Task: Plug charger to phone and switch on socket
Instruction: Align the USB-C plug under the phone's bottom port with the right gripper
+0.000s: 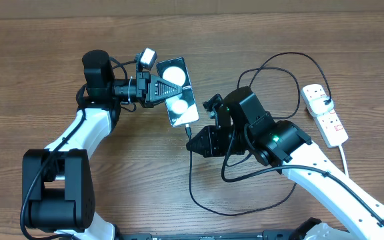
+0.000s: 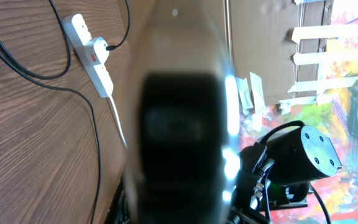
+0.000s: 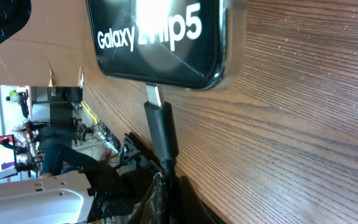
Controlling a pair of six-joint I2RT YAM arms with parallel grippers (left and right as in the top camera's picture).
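Pincer, right (image 1: 192, 141): clamped on charger (image 3: 162, 134) plug.
Plug tip (image 3: 155, 94): in line with phone (image 3: 157, 37) long axis, at its bottom-edge port.
Pincer, left (image 1: 167, 88): gripping phone.
Socket (image 1: 325, 115): far right on desk (image 1: 59, 40), untouched.

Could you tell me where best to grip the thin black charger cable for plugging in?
Grip the thin black charger cable by its stiff plug body behind the metal tip, from the cable side, its tip facing the glossy black phone.
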